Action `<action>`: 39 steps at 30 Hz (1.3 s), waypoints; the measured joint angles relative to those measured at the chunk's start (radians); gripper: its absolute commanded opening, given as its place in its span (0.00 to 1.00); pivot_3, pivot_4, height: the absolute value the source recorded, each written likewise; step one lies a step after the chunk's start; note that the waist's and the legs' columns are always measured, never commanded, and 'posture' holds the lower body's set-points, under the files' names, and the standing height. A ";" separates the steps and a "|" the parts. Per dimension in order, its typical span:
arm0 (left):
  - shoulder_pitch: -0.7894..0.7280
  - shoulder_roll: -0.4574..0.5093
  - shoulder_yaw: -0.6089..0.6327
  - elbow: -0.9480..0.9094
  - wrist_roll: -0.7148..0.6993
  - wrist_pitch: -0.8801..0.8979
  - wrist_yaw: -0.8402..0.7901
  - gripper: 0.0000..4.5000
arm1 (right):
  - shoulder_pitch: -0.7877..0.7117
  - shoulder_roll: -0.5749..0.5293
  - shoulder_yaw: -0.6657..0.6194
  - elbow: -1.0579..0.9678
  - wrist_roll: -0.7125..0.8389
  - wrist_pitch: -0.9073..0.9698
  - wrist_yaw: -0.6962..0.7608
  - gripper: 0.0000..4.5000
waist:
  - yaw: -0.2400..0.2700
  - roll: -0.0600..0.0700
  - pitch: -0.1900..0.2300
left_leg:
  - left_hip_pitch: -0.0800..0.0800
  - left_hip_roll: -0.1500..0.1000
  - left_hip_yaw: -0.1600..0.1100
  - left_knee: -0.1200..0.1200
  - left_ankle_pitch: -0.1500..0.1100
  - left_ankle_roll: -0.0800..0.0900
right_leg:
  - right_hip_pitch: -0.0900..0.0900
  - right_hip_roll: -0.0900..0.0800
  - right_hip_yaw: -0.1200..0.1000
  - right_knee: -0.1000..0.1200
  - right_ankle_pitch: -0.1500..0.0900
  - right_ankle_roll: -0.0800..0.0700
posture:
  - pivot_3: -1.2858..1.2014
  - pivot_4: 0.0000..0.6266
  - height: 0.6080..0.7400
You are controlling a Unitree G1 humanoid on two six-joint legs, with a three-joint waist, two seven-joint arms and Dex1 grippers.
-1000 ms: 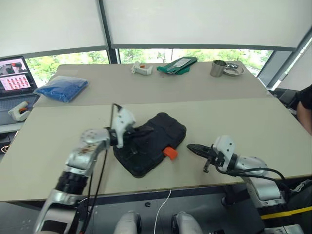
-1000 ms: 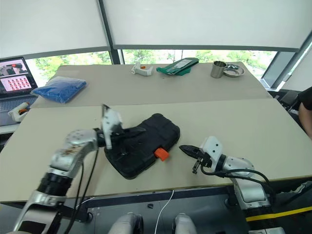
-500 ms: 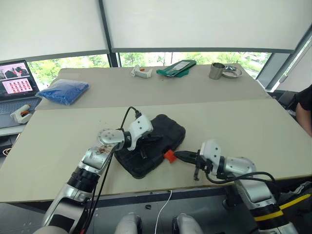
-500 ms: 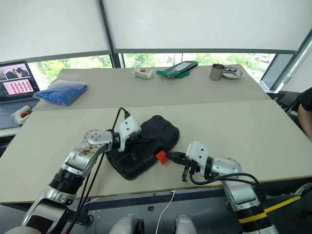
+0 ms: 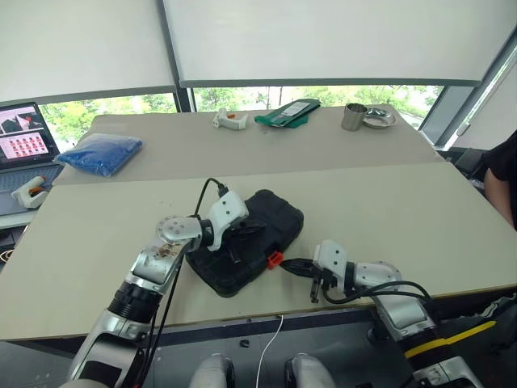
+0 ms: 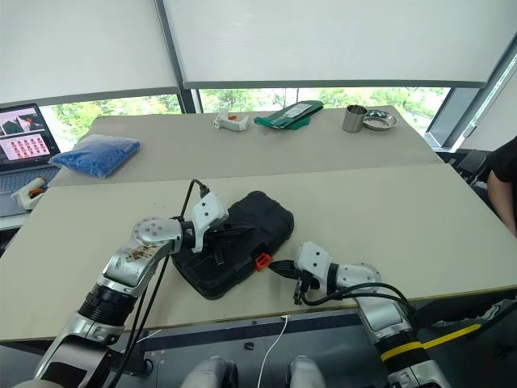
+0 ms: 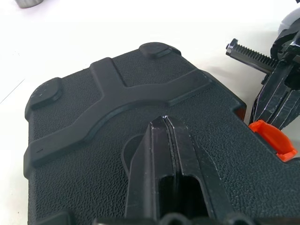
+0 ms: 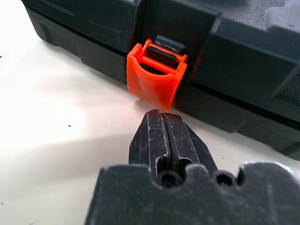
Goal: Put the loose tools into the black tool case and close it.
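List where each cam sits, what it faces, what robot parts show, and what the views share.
Left and right eye views: on the head, looking down over the beige table; both arms show.
Left wrist view: over the closed black plastic tool case; shut left gripper on its lid.
Right wrist view: low at the table, facing the case's orange latch; shut right gripper just short of it.
Shared: case and latch.

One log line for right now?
case: lid down | left end effector: shut, on lid | right end effector: shut, at orange latch
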 measured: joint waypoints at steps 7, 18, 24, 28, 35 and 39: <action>-0.005 -0.001 0.002 0.004 0.000 0.000 0.001 0.00 | -0.003 0.048 0.025 0.007 0.017 0.046 0.029 0.00 | -0.003 0.000 0.000 | 0.000 0.000 0.000 0.000 0.000 0.000 | 0.000 0.000 0.000 0.000 0.000 0.000 | 0.52 0.24 1.00; -0.006 0.003 0.003 0.006 0.001 0.019 -0.002 0.00 | -0.012 0.071 0.023 -0.005 0.033 0.107 0.042 0.00 | -0.004 0.000 0.000 | 0.000 0.001 0.000 0.000 -0.001 -0.002 | -0.001 0.000 0.000 0.001 0.000 -0.001 | 0.52 0.24 1.00; -0.004 0.007 0.002 0.007 0.001 0.019 -0.003 0.00 | -0.021 0.037 0.022 -0.050 0.021 0.084 0.052 0.00 | -0.005 0.000 0.000 | 0.000 0.001 0.000 0.000 -0.002 -0.003 | -0.001 0.000 0.000 0.001 0.000 -0.001 | 0.52 0.24 1.00; -0.004 0.008 0.003 0.009 0.001 0.019 -0.002 0.00 | -0.040 0.017 0.021 -0.071 0.023 0.092 0.071 0.00 | -0.007 0.000 0.000 | 0.000 0.001 0.000 0.000 -0.001 -0.003 | -0.001 0.000 0.000 0.001 0.000 -0.001 | 0.52 0.24 1.00; -0.005 -0.010 -0.003 0.017 0.005 0.019 0.000 0.00 | -0.104 0.056 -0.002 -0.116 0.062 0.090 0.057 0.00 | -0.002 0.002 -0.002 | 0.004 0.000 -0.001 -0.001 -0.004 -0.007 | 0.002 -0.002 0.000 0.000 -0.001 -0.001 | 0.52 0.24 1.00; -0.005 -0.011 -0.003 0.017 0.004 0.019 -0.010 0.00 | -0.082 0.038 -0.008 -0.124 0.082 0.108 0.065 0.00 | -0.001 0.002 -0.003 | 0.003 0.000 0.000 -0.001 -0.003 -0.002 | 0.002 -0.003 0.000 -0.001 -0.003 0.000 | 0.52 0.24 1.00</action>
